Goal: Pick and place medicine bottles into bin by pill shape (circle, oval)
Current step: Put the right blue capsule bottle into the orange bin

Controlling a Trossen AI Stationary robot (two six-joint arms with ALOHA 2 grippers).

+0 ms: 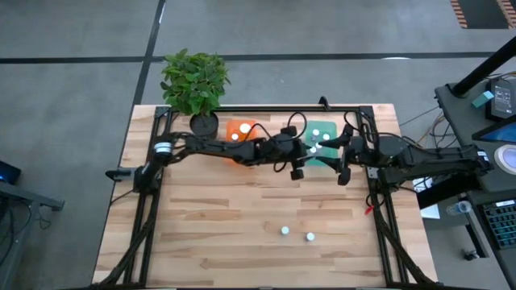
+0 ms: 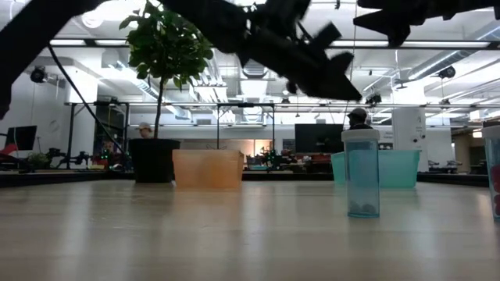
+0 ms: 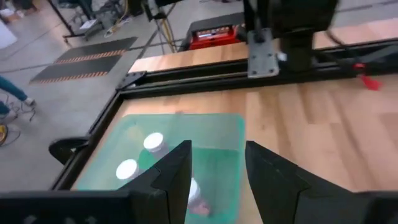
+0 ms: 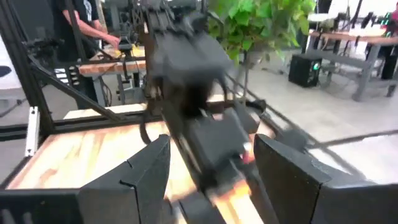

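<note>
My left gripper [image 1: 310,151] [image 3: 217,171] hangs open above the teal-green bin [image 1: 326,133] [image 3: 230,134], with nothing between its fingers. Inside that bin lie medicine bottles with white caps [image 3: 153,142] [image 3: 127,168]; a third [image 3: 195,194] shows below the gap between the fingers. The orange bin [image 1: 239,131] [image 2: 207,168] stands to its left and holds white-capped bottles [image 1: 244,127]. Two bottles [image 1: 285,231] [image 1: 310,236] stand upright on the table near the front edge; one [image 2: 363,173] shows close in the low view. My right gripper [image 1: 339,155] [image 4: 211,162] waits open at the right side of the teal bin.
A potted plant in a black pot [image 1: 203,123] [image 2: 153,160] stands at the table's far left, beside the orange bin. A black frame rail [image 3: 186,78] runs along the far and side edges. Bare wood [image 1: 218,217] lies between the bins and the front edge.
</note>
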